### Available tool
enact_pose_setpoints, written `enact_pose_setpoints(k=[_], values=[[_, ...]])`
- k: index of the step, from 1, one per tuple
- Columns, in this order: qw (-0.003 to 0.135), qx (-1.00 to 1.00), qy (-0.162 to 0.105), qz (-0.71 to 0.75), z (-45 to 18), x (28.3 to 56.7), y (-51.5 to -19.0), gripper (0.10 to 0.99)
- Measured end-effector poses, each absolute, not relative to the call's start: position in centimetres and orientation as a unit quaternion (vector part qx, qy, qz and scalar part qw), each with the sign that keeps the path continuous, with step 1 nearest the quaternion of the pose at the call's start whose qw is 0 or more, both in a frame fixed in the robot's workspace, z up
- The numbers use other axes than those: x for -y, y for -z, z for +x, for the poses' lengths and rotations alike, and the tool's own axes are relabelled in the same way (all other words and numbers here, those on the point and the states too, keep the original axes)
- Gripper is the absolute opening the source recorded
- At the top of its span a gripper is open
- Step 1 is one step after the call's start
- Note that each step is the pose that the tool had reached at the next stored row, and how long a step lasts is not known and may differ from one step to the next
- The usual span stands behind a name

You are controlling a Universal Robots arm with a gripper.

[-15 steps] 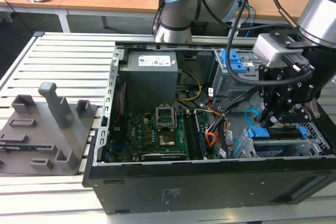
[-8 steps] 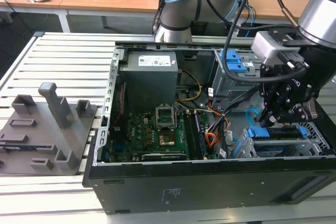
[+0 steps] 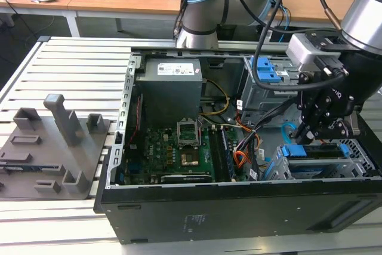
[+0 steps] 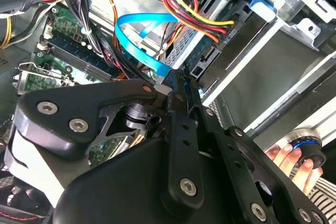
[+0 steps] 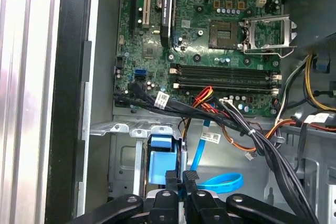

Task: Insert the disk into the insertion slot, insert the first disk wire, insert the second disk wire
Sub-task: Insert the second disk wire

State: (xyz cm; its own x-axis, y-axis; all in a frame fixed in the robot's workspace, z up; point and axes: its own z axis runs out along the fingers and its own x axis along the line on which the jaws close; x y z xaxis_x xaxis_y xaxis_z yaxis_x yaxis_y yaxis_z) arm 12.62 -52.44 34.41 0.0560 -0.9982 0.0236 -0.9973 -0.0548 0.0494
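The disk (image 3: 317, 151) lies in the insertion slot (image 3: 325, 170), a low grey cage at the exterior view's right end of the open computer case, and its grey face (image 4: 257, 51) shows in the second wrist view. My gripper (image 3: 311, 128) hangs just above the disk's end. In both wrist views its fingertips (image 4: 181, 77) are shut on the dark plug end of the second disk wire (image 4: 137, 31), a light-blue loop (image 5: 221, 182). The first disk wire (image 4: 198, 17), a red, orange and black bundle, runs past the fingers toward the disk. Its plug end is hidden.
The motherboard (image 3: 179, 147) and power supply (image 3: 170, 91) fill the case's left half. A taller metal box with a blue latch (image 3: 268, 71) stands behind my gripper. Black cable bundles (image 5: 220, 116) cross near the slot. A grey fixture (image 3: 57, 141) sits outside. A person's fingers (image 4: 291, 162) show nearby.
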Motion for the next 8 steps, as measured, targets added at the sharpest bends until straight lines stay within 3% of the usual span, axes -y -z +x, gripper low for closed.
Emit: enact_pose_setpoints(k=[8], values=[[0.026, 0.689, 0.008, 0.724, 14.3, 52.6, -34.4, 0.161]])
